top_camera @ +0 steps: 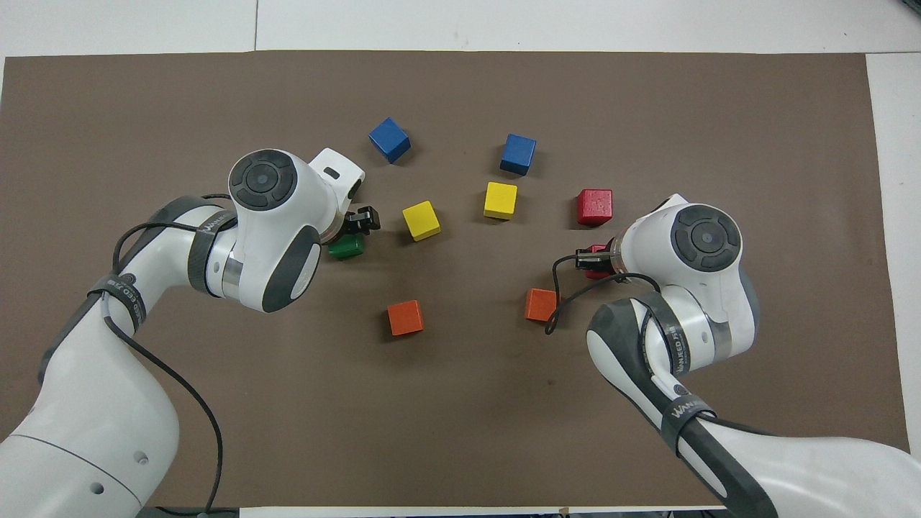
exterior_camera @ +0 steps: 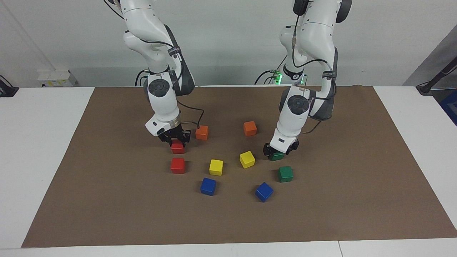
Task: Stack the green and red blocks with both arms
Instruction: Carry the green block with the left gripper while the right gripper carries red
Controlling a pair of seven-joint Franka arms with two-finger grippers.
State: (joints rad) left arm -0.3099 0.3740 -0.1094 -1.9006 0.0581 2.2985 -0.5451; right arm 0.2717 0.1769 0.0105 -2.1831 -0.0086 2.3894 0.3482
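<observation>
i see my left gripper [exterior_camera: 278, 152] closing on one green block [exterior_camera: 277, 156] near the other green block [exterior_camera: 285, 174], my right gripper [exterior_camera: 176, 140] closing on one red block [exterior_camera: 177, 147] near the other red block [exterior_camera: 177, 165].

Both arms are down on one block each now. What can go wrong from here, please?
1. The right end effector is down on a red block close to an orange block; lifting might nudge the orange one.
2. The left end effector covers most of its green block, so the grip may be off-centre and slip.
3. Carried toward the free green block, it could land crooked.
</observation>
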